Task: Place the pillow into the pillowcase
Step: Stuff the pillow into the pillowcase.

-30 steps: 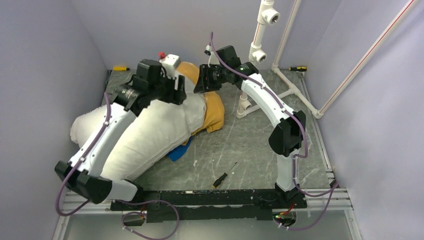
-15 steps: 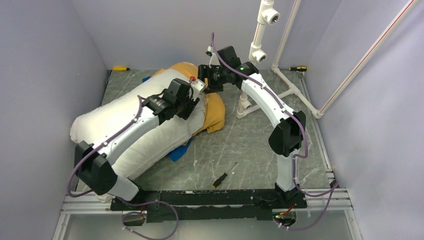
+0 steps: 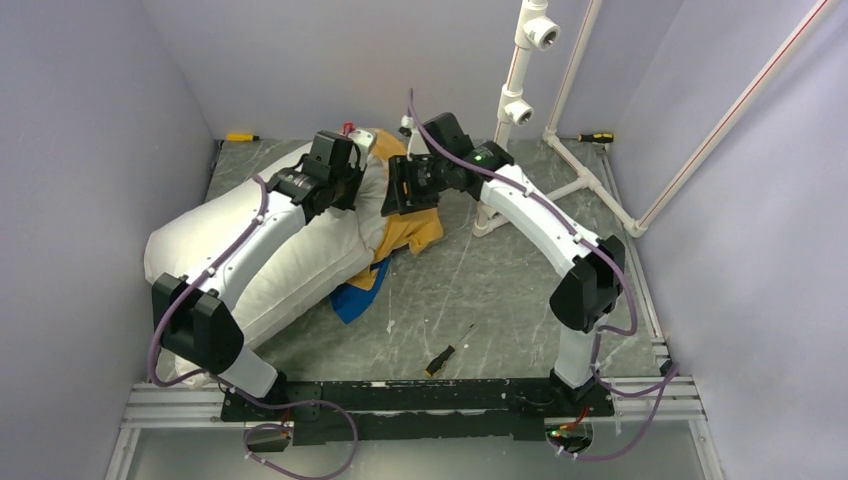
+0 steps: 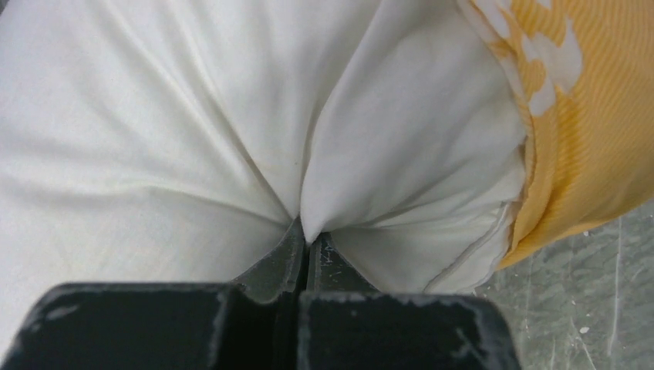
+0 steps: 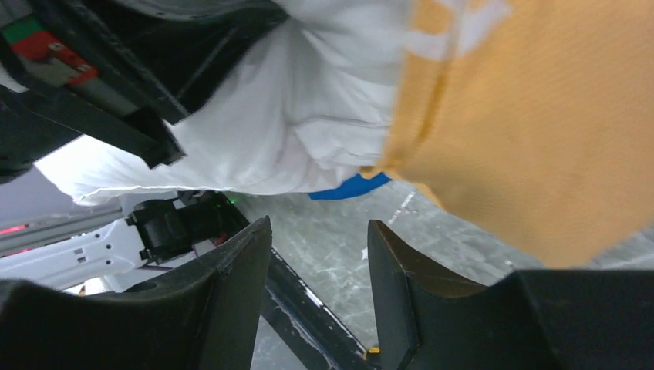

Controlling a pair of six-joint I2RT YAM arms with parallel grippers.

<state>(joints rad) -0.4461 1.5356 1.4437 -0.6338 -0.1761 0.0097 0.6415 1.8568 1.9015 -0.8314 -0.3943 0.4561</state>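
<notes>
The white pillow (image 3: 250, 250) lies across the left half of the table, plump and creased. In the left wrist view my left gripper (image 4: 308, 235) is shut on a pinched fold of the pillow (image 4: 154, 116) near its far end. From above, the left gripper (image 3: 350, 190) presses into that end. The pillowcase (image 3: 412, 230) shows its orange side bunched against the pillow's far right end, with a blue part (image 3: 350, 300) sticking out underneath. Orange pillowcase fabric (image 4: 586, 116) overlaps the pillow's corner. My right gripper (image 3: 400, 187) hovers open beside the orange fabric (image 5: 540, 131); nothing is between its fingers (image 5: 318, 231).
A small black screwdriver (image 3: 445, 352) lies near the front of the table. Yellow-handled screwdrivers lie at the back left (image 3: 240, 136) and back right (image 3: 595, 137). A white pipe frame (image 3: 520, 100) stands at the back right. Walls close in on both sides.
My left arm swung down onto the pillow, shifted toward its far end and shut on a fold of it. The right gripper moved toward the front of the table, against the orange fabric.
</notes>
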